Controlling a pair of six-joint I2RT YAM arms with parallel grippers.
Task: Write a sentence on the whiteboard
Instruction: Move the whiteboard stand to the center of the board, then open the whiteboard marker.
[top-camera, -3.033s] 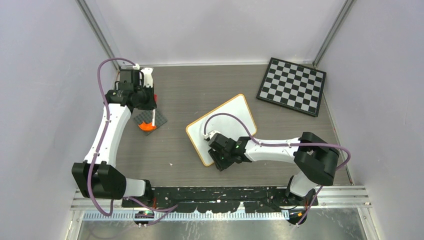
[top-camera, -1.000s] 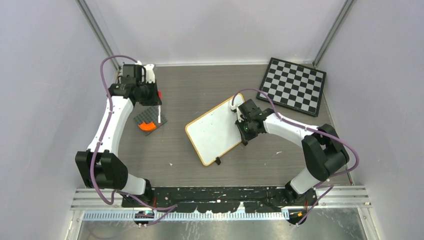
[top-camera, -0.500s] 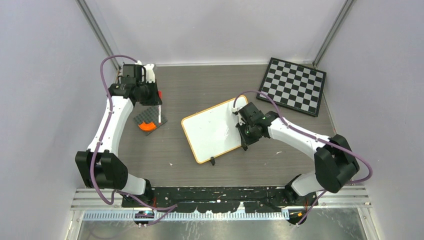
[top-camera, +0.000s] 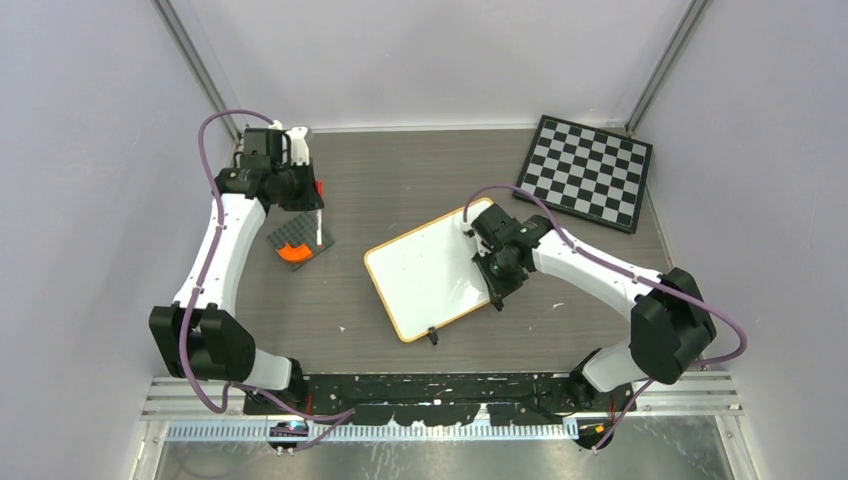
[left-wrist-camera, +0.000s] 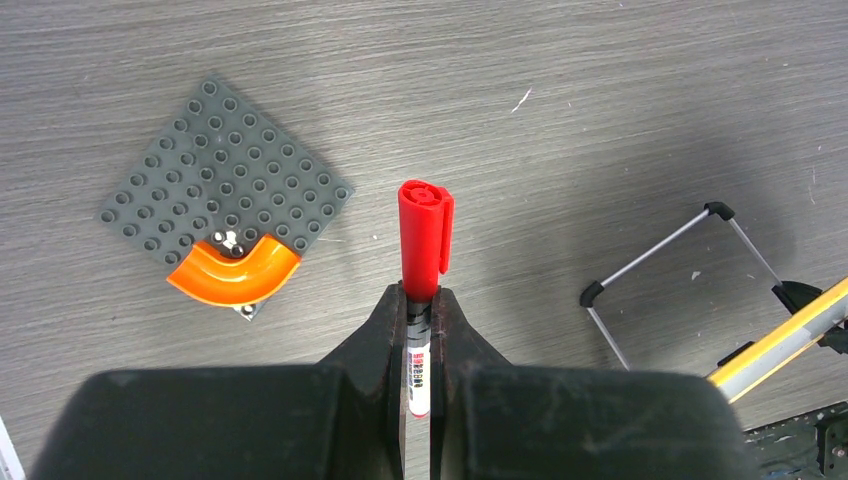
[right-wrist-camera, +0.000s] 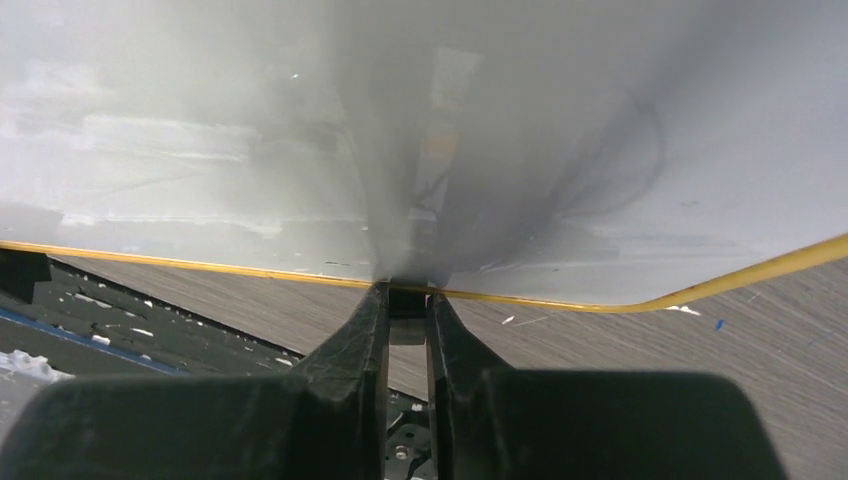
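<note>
On the whiteboard (top-camera: 425, 275), askew at mid-table, no writing yet; right gripper at a black foot on the front rim. Further left, near a grey stud plate (left-wrist-camera: 225, 190), left gripper (left-wrist-camera: 420, 305) clamped on a marker (left-wrist-camera: 424, 235), red cap on. Leaves uncapping and all of the writing to do.

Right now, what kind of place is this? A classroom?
Probably a robot testing booth: white left robot arm and white right robot arm mounted at a grey wood-grain table, plain pale walls, a black-and-white checkered board.
</note>
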